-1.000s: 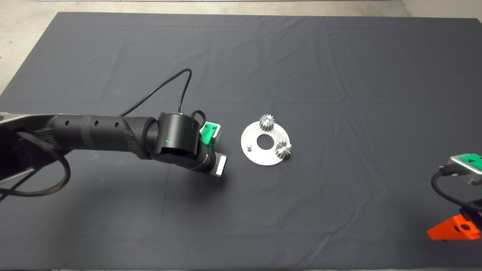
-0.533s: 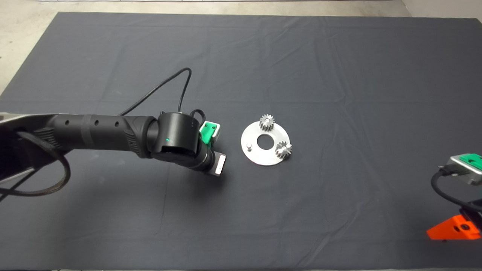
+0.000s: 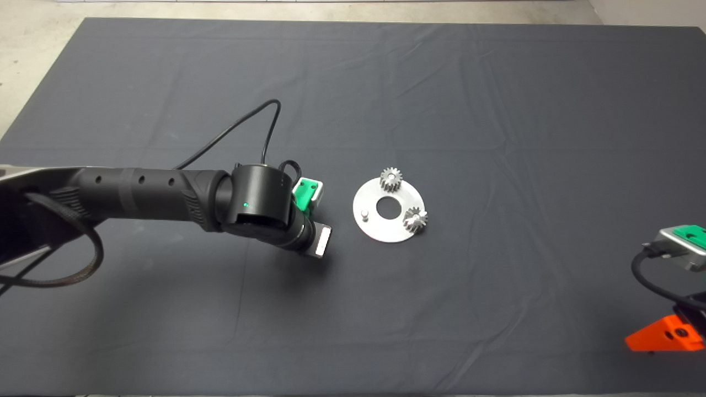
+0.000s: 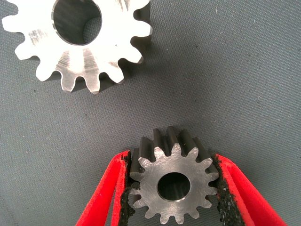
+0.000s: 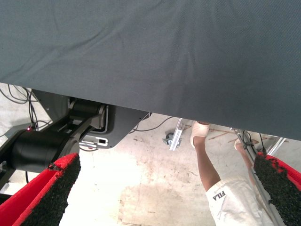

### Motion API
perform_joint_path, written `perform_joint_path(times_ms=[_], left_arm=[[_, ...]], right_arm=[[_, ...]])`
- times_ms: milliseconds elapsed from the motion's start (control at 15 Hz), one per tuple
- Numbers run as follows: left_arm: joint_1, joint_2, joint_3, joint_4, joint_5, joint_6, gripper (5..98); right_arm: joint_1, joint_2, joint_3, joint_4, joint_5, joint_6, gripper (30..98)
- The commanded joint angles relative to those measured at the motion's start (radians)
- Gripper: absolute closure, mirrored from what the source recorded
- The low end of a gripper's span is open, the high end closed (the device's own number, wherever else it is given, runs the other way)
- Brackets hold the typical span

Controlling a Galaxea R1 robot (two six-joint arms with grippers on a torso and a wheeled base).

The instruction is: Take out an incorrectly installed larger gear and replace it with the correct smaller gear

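In the left wrist view my left gripper is shut on the smaller gear, a bright spur gear with short teeth, its pads pressing both sides just over the mat. The larger gear, with long teeth and a wide dark hole, lies flat on the mat close beside it. In the head view my left arm's wrist hides both gears, just left of the round silver plate. The plate carries two small gears and one bare pin. My right gripper is open and empty.
The right arm is parked at the mat's lower right edge. Its wrist view shows the mat's underside edge, the floor, a robot base and a person's legs. A black cable loops behind the left wrist.
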Motion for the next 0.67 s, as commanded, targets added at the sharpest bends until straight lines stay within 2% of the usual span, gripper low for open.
perform_joint_path(times_ms=[0,67,200,267,400,533,600], left_arm=[[-0.012,0.000,0.012,0.008,0.003,0.004,65.9],[-0.012,0.002,0.013,0.007,0.003,0.005,66.0],[-0.014,0.008,0.067,0.006,-0.019,0.017,66.1],[-0.017,0.015,0.076,0.004,-0.023,0.005,66.1],[-0.020,0.076,0.081,-0.009,-0.022,-0.020,66.1],[-0.041,0.153,0.076,-0.089,-0.010,-0.055,66.1],[-0.049,0.179,0.076,-0.099,-0.007,-0.067,66.1]], right_arm=[[0.013,-0.002,0.005,0.033,-0.002,-0.005,30.8],[0.013,-0.002,0.005,0.033,-0.002,-0.005,30.8],[0.013,-0.002,0.005,0.033,-0.002,-0.005,30.8],[0.013,-0.002,0.005,0.033,-0.002,-0.005,30.8],[0.013,-0.002,0.005,0.033,-0.002,-0.005,30.8],[0.013,-0.003,0.005,0.033,-0.002,-0.005,30.8],[0.013,-0.003,0.005,0.033,-0.002,-0.005,30.8]])
